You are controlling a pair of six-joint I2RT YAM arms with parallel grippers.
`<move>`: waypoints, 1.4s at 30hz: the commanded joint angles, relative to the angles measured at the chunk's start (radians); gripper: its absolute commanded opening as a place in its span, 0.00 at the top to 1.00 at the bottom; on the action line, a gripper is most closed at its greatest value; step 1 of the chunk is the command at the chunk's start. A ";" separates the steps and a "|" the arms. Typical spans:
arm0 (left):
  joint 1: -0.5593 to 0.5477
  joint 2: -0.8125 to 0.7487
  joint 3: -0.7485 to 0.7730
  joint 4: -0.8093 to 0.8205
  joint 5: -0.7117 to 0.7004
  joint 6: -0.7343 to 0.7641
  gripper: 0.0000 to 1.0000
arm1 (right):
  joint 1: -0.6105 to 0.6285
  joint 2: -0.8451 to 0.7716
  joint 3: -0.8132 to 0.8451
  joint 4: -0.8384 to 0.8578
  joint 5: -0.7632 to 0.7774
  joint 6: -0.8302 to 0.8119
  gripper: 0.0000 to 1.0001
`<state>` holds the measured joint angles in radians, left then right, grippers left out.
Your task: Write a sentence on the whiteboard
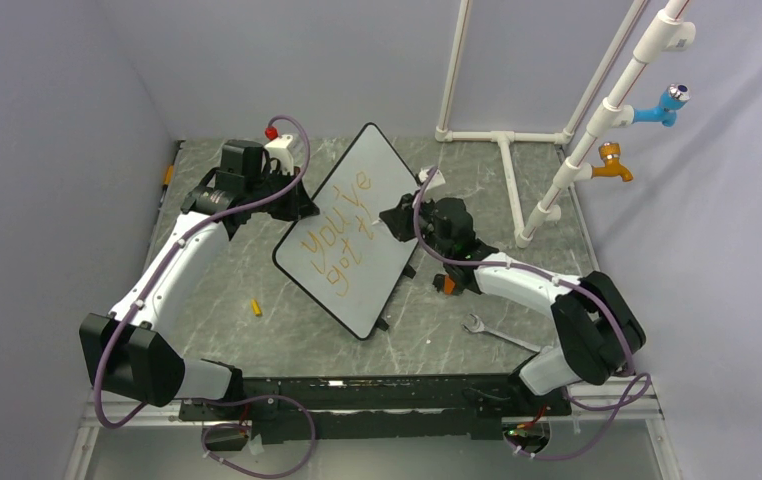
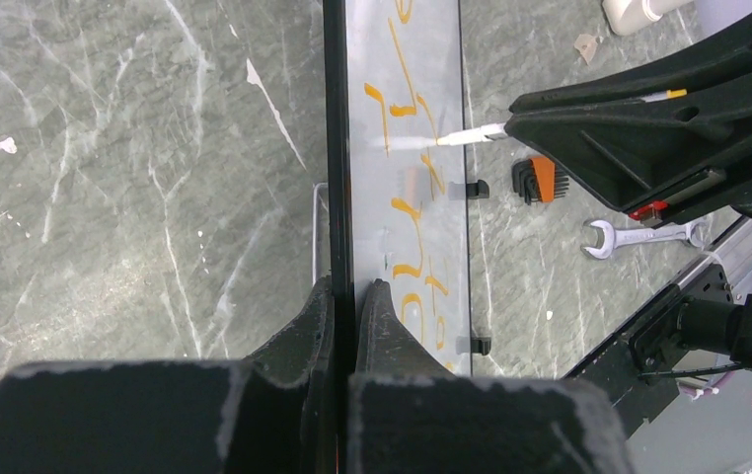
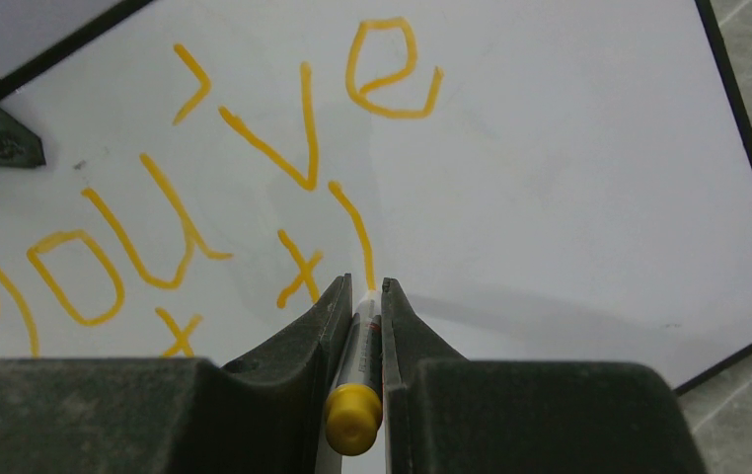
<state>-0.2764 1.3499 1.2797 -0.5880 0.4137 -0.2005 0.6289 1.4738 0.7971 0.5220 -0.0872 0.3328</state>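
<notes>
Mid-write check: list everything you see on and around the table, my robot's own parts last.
whiteboard: one, white with black rim, table centre
sentence: one, orange, on the whiteboard, reads "You've got t", unfinished
marker: one, white with yellow end, tip on the whiteboard
small piece, maybe a cap: one, yellow, left of the whiteboard
wrench: one, silver, near right
hex key set: one, orange and black, right of the whiteboard
pipe frame: one, white, far right
taps: two, blue and orange, on the pipe frame
table: one, grey marbled
left hand: black, shut on the whiteboard's edge
right hand: black, shut on the marker
</notes>
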 commanded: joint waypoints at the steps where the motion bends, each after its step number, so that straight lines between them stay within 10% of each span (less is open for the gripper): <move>1: -0.001 -0.007 -0.004 0.005 -0.140 0.159 1.00 | 0.004 -0.039 -0.045 -0.012 -0.012 0.018 1.00; 42: -0.004 -0.006 -0.004 0.004 -0.139 0.160 1.00 | 0.005 0.030 0.120 -0.049 0.025 -0.013 1.00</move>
<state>-0.2790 1.3499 1.2797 -0.5827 0.4198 -0.1989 0.6296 1.4853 0.8619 0.4572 -0.0772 0.3367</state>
